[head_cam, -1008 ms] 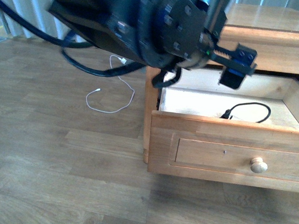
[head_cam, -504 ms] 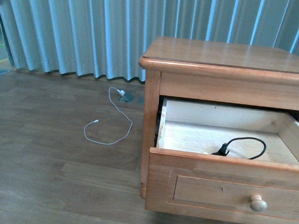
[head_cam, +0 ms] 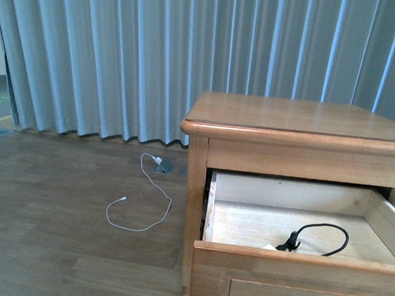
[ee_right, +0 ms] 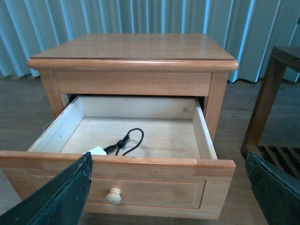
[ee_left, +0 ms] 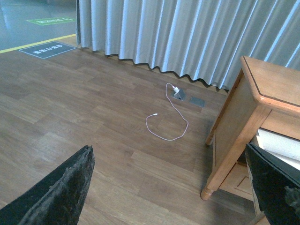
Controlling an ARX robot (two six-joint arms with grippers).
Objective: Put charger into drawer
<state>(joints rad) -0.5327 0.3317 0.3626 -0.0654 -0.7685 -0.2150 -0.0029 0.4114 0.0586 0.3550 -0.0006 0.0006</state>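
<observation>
The drawer (head_cam: 295, 194) of the light-brown nightstand (head_cam: 300, 117) stands pulled out, its front panel (ee_right: 154, 187) carrying a round pale knob (ee_right: 114, 196). Inside lies the charger (ee_right: 96, 151), a small white block near the front wall with its black cable (ee_right: 130, 139) looped behind it. In the front view only a white corner of the charger (head_cam: 270, 247) shows beside the cable (head_cam: 323, 236); neither arm appears there. My right gripper (ee_right: 168, 159) is open, in front of the drawer front and apart from it. My left gripper (ee_left: 168, 154) is open above the floor, left of the nightstand.
A thin white cable (head_cam: 140, 211) with a white plug (ee_left: 175, 89) lies on the wooden floor near a floor outlet plate (ee_left: 197, 101). Pale curtains (head_cam: 156, 58) hang behind. A dark wooden rack (ee_right: 274, 108) stands beside the nightstand.
The arm that filled the front view a second ago has left it. The nightstand now sits lower in that view. The charger still lies in the drawer.
</observation>
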